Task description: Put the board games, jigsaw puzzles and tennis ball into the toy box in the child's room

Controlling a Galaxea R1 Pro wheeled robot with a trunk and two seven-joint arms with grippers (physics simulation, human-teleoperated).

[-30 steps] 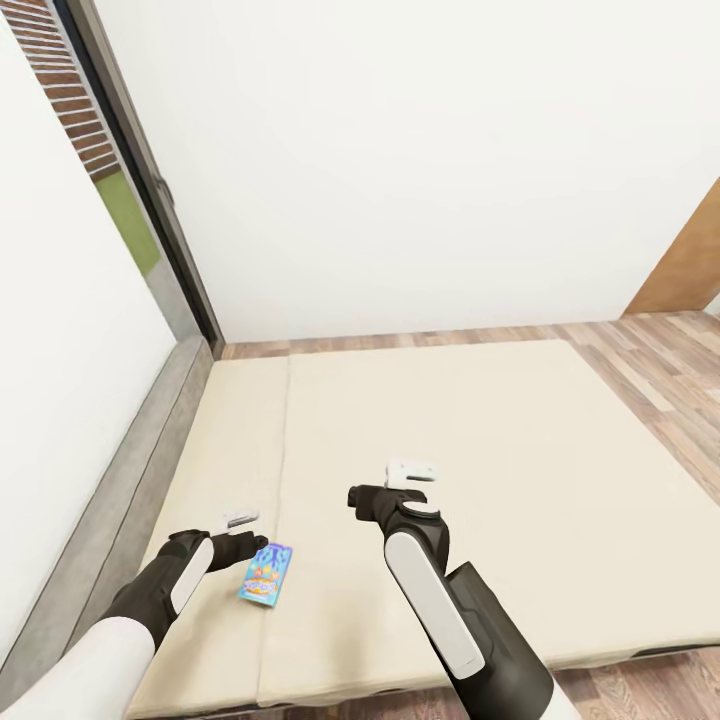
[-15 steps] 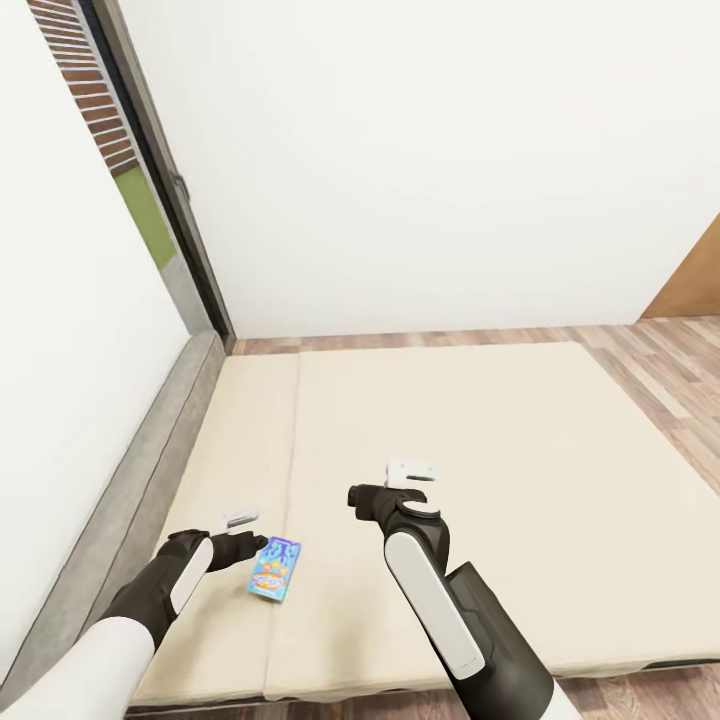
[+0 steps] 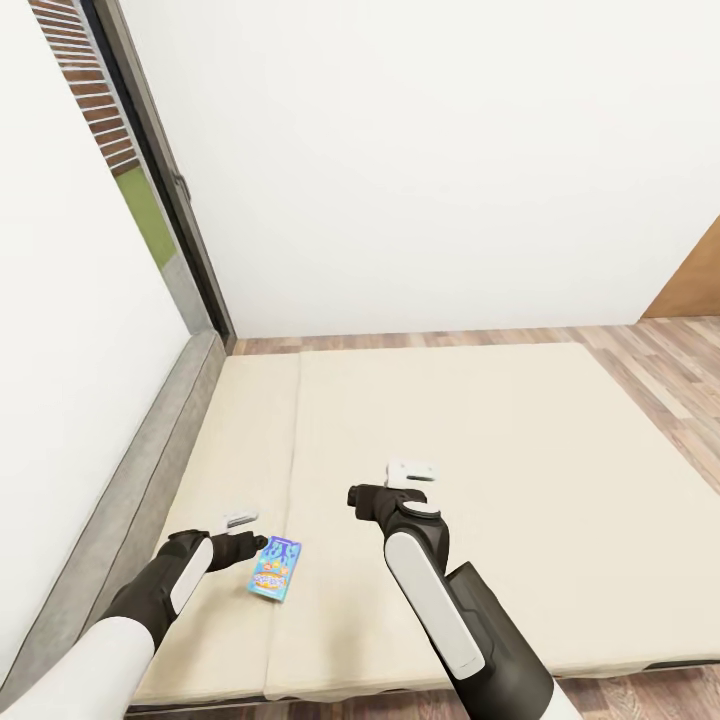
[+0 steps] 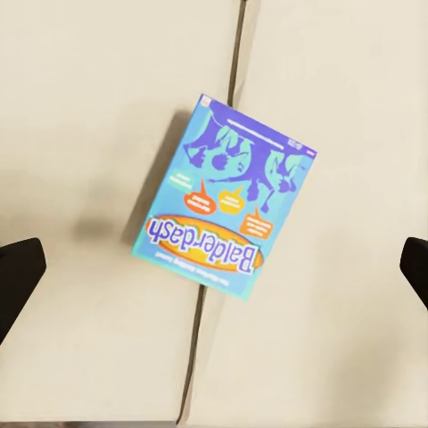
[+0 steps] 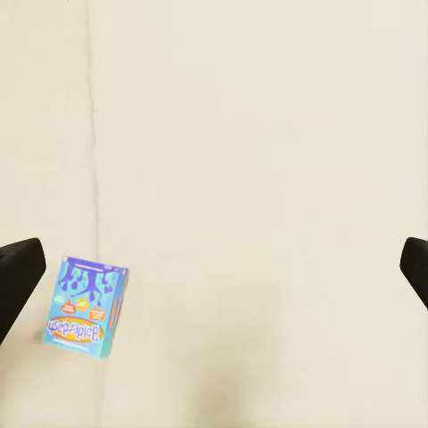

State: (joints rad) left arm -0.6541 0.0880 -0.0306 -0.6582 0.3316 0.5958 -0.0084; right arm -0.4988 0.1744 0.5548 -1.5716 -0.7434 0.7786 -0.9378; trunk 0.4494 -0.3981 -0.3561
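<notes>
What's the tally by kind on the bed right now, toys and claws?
Small blue cartoon-printed card game box, lying across the seam of the cream-beige mattress bed: 1
Black two-fingered robot claws, left claw and right claw, both open and holding nothing: 2
Total: 3

Bed [image 3: 480,450] plain cream-beige, darker lengthwise seam. Game box [image 4: 225,209] blue/cyan, purple cartoon figures, orange speech bubbles, orange oval with white "Balderdash" lettering. Window ledge [image 3: 130,500] mottled grey. Walls [image 3: 420,150] white. Floor [image 3: 660,370] wood plank, brown-grey streaks. Window frame [image 3: 165,190] dark grey, red brick and green behind. Arms [image 3: 440,600] white and black, fingers [image 4: 18,272] black.
</notes>
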